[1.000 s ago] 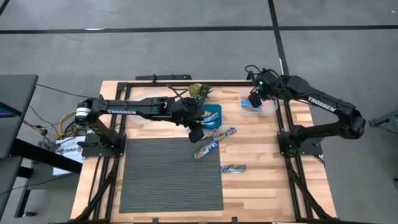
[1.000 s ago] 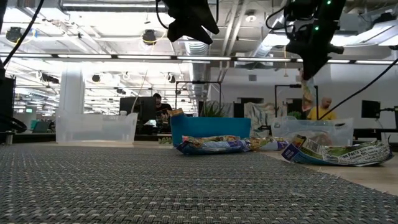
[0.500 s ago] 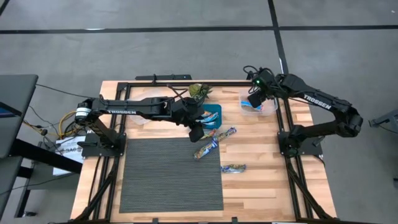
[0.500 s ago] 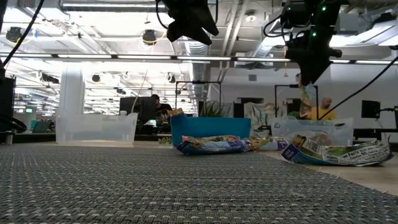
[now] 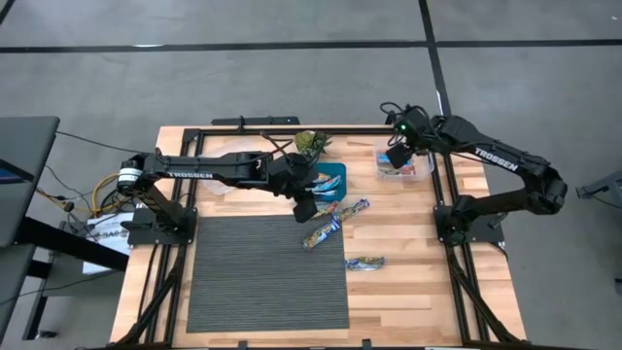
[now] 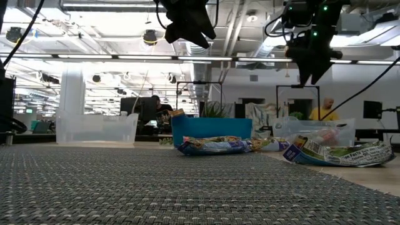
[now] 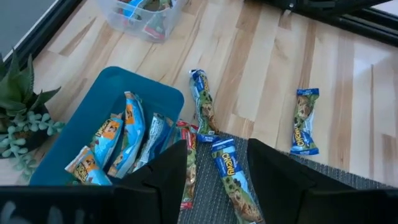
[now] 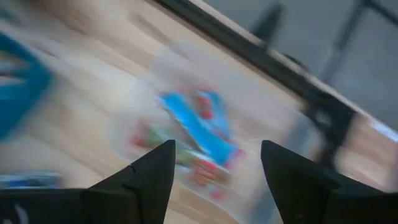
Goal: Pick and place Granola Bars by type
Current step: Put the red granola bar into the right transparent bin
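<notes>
My left gripper (image 5: 307,207) hangs open and empty above the near edge of the blue tray (image 5: 339,171), which holds several orange and blue Granola Bars (image 7: 118,143). A red bar (image 7: 186,149) leans on the tray's near rim. Three blue-green bars lie loose: two (image 5: 350,209) (image 5: 321,233) at the mat's far edge and one (image 5: 364,262) on the wood. My right gripper (image 5: 397,156) is open and empty above the clear bin (image 5: 420,167) at the far right, where blue and red bars (image 8: 199,124) lie.
A grey ribbed mat (image 5: 262,272) covers the near middle of the table. A small green plant figure (image 5: 311,143) stands at the far edge beside the tray. A second clear bin (image 6: 94,128) sits at the far left, under my left arm. Black frame rails run along the table's edges.
My right gripper, which held a bar hanging below its fingers over the clear bin, has let it go. The bar no longer hangs there and has dropped into the bin. The gripper has otherwise hardly moved. My left arm has kept still.
</notes>
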Motion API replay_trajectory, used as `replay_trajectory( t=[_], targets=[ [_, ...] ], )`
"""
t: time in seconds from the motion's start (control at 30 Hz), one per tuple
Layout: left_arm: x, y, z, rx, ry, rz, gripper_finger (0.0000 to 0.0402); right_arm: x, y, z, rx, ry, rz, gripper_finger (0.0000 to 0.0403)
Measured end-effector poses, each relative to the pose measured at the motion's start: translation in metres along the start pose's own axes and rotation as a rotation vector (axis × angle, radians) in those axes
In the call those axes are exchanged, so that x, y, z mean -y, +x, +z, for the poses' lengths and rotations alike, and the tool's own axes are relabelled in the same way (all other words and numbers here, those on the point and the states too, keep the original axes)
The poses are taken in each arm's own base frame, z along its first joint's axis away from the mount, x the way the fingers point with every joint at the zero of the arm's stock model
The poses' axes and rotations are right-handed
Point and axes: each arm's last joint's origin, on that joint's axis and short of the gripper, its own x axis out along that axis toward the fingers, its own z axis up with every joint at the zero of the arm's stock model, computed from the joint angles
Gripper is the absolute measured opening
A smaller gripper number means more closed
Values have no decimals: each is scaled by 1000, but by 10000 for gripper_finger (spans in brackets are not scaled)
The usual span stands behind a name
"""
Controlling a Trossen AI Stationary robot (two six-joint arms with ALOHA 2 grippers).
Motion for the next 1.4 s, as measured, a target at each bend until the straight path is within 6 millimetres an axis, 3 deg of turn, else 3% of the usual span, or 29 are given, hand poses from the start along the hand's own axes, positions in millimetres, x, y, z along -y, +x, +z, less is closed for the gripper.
replay_trajectory(
  t=[0.2,0.43,0.77,0.93,1.1,1.4],
  targets=[
    [3,4,-7,-18,143,-5,160,-22,-24,9,212,-37,364,229],
    [1,29,-35,-46,217,-9,160,-41,-52,-5,303,-191,531,228],
    [-3,69,-70,-82,233,-5,160,-60,-62,-17,293,-239,591,225],
    [-1,103,-80,-161,280,96,160,-63,-64,-20,289,-223,601,224],
    [0,125,-83,-194,267,90,160,-64,-64,-20,282,-219,603,224],
    [-1,146,-97,-252,266,94,160,-64,-64,-20,281,-208,605,224]
  ],
)
